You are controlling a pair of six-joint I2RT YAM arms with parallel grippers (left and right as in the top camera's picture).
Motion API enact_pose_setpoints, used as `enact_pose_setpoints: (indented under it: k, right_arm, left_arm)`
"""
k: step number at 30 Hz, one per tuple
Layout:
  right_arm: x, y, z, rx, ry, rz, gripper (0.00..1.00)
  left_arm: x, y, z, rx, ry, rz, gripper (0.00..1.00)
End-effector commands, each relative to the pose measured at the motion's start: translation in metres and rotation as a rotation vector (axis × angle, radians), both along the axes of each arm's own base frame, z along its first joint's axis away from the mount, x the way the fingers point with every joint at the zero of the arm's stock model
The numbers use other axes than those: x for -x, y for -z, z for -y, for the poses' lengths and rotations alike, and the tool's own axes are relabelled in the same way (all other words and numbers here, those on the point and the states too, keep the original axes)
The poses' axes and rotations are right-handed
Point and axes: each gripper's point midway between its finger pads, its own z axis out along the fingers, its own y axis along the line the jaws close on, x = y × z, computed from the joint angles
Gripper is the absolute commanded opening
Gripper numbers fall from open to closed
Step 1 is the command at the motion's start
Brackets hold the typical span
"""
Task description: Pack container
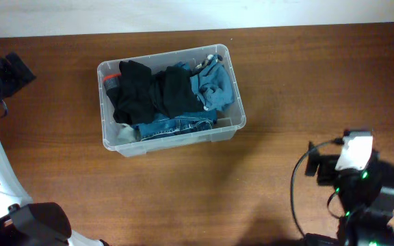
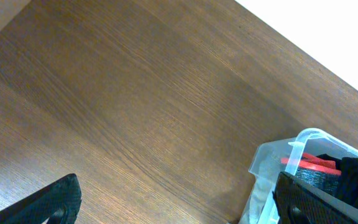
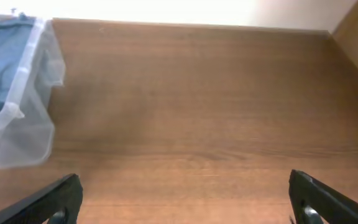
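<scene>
Several garments (image 1: 163,92) are packed in the container (image 1: 183,140) mid-rear on the counter (image 1: 306,75), nothing loose is seen outside, so packing is judged finished; left tool (image 2: 179,202) and right tool (image 3: 185,199) are held apart, empty.

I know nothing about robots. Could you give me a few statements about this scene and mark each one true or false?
1. The container holds a black garment and blue garments. True.
2. The right gripper grips a garment. False: it is open and empty above the table.
3. The container stands on the wooden table. True.
4. The left gripper reaches into the container. False: it is open, outside the container.
5. The container lies tipped over. False: it stands upright.
</scene>
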Motion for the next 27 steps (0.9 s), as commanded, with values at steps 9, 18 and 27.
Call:
enact_pose_setpoints:
  k: [9, 18, 27]
  right_arm:
    - [0.016, 0.061, -0.038, 0.001, -0.162, 0.127, 0.99]
    - [0.017, 0.09, -0.041, -0.002, -0.178, 0.145, 0.98]
    - [0.016, 0.096, -0.041, -0.004, -0.178, 0.134, 0.98]
  left_arm:
    - [0.001, -0.011, 0.0, -0.006, -0.008, 0.029, 1.0]
    - [0.001, -0.011, 0.0, -0.006, -0.008, 0.029, 1.0]
    - [0.001, -0.011, 0.0, -0.006, -0.008, 0.029, 1.0]
